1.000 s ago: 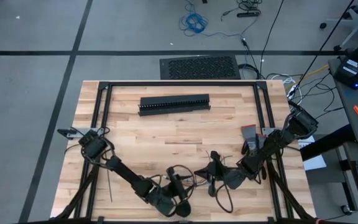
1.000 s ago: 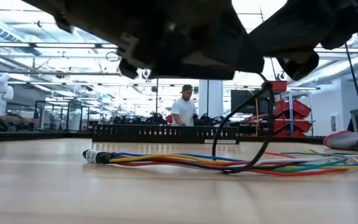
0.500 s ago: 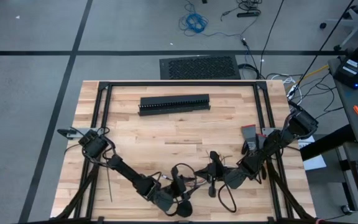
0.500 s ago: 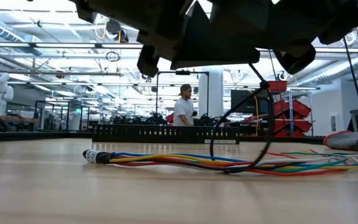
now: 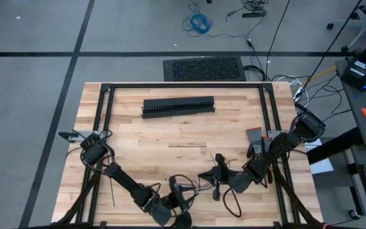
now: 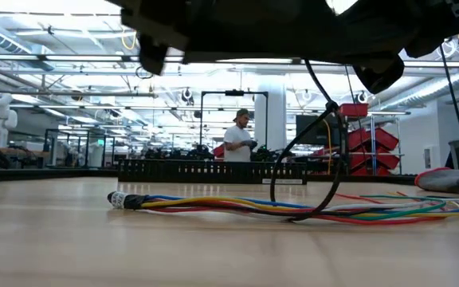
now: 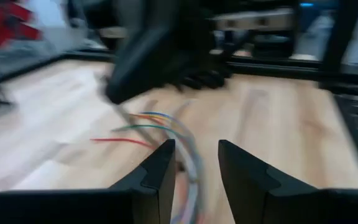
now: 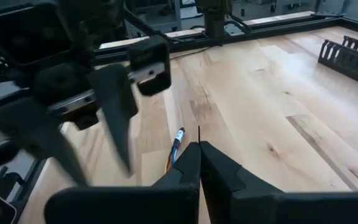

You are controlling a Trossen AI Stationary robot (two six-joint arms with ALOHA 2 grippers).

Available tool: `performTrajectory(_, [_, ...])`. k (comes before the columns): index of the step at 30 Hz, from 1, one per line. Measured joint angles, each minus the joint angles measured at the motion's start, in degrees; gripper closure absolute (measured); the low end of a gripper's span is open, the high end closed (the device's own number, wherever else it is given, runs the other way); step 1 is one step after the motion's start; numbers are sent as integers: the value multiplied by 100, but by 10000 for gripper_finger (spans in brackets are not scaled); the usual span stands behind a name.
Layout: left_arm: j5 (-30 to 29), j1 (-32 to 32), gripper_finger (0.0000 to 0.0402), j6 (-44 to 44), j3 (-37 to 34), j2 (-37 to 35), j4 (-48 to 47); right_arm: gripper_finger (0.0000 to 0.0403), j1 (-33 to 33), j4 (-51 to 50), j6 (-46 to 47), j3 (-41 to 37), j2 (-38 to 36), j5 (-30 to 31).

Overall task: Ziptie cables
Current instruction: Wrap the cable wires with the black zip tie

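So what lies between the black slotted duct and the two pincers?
In the high view, only bare wood: the table between the duct and the left pincer and right pincer holds nothing.

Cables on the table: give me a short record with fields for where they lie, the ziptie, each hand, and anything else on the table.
cables: cables lie flat on the table, near its front edge
ziptie: ziptie arcs up in a dark loop over the bundle
left hand: left hand well above the cables, fingers apart
right hand: right hand shut, seemingly on the ziptie's thin end
other: black slotted duct at the far side
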Motion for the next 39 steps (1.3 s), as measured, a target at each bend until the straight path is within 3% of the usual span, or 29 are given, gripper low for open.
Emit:
performTrajectory(3, [-347, -38, 281, 41, 0, 0, -15, 403, 42, 40, -20, 0, 0, -4])
performTrajectory(10, [-265, 233, 281, -218, -128, -2, -36, 403, 81, 352, -241, -2, 0, -83])
performTrajectory(19, [271, 398, 281, -463, -589, 4, 676, 403, 97, 324, -269, -2, 0, -237])
performTrajectory(25, [722, 427, 281, 123, -645, 4, 1295, 403, 65, 295, -180, -2, 0, -247])
performTrajectory(31, [969, 458, 281, 126, -651, 4, 1286, 403, -50, 211, -52, -2, 1, -222])
performTrajectory(39, [874, 475, 281, -146, -656, 7, 642, 403, -198, 1, -14, -2, 0, -57])
